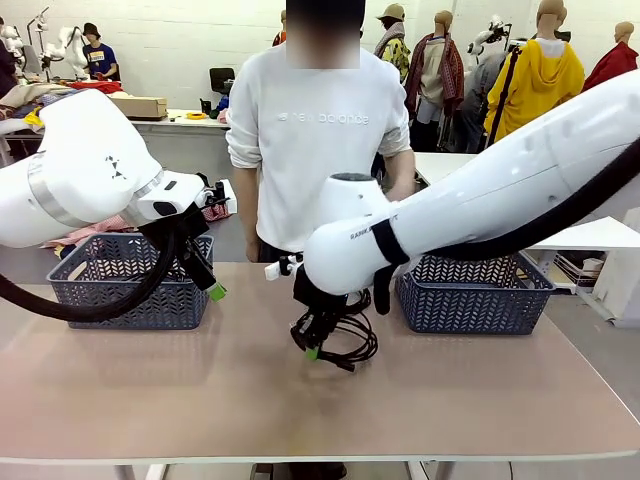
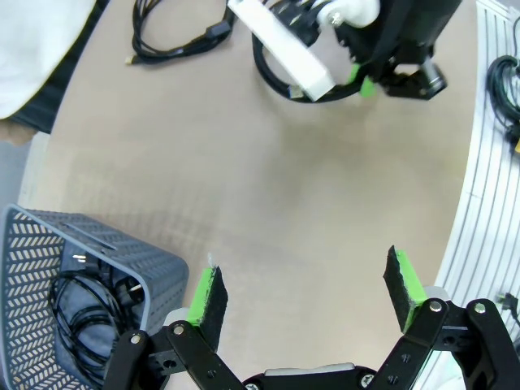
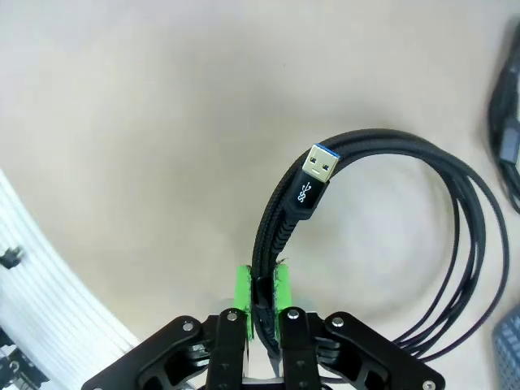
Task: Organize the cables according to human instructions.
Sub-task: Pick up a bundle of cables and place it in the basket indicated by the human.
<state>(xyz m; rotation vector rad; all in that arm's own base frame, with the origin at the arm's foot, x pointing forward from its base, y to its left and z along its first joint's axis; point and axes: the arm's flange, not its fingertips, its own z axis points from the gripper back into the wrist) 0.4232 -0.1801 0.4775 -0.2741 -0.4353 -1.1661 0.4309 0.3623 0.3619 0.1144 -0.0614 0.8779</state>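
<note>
The right gripper (image 3: 262, 305) is pinched tight on several strands of a coiled black cable (image 3: 272, 244) lying mid-table, between the left basket (image 1: 110, 300) and the right basket (image 1: 470, 305). Its USB plug (image 3: 317, 173) points away from the fingers. Best to lift straight up and slowly so the loops hang together and nothing drags, then take the basket choice from the person (image 1: 315, 130) at the far side. The right arm reaches in from the right, wrist tipped down to the tabletop; the left gripper (image 2: 305, 288) hangs wide and empty just beside the left basket, which holds a second cable (image 2: 81, 313)
</note>
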